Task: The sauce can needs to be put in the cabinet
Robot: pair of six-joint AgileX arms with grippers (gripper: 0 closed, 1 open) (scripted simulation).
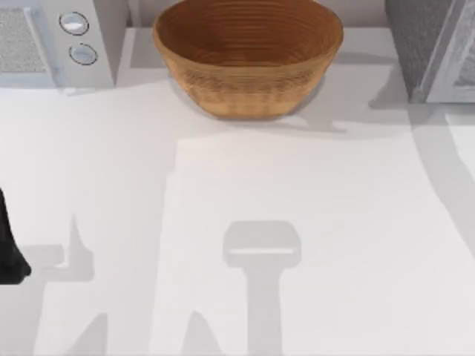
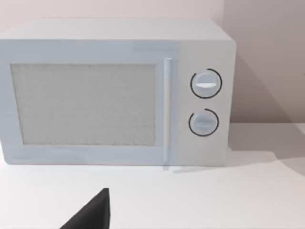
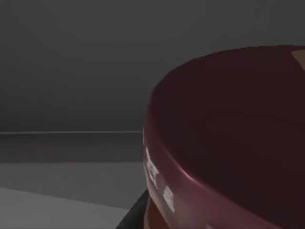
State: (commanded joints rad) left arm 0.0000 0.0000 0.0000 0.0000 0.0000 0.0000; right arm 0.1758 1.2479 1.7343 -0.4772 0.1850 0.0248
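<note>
Maroon metal looms close before the right wrist camera: the can [image 3: 228,143], its rounded dark top seen against a dim grey interior with a flat floor and back wall. A dark finger tip [image 3: 136,212] shows just beside the can's lower edge; whether the right gripper clasps the can cannot be told.

From above, the woven basket [image 1: 249,63] sits at the back of the white table [image 1: 334,222]. Left of the basket stands the microwave [image 1: 56,41], and right of it the grey cabinet [image 1: 434,48]. The left arm [image 1: 9,248] is parked well left of the basket; whether its fingers are spread or closed cannot be told.
</note>
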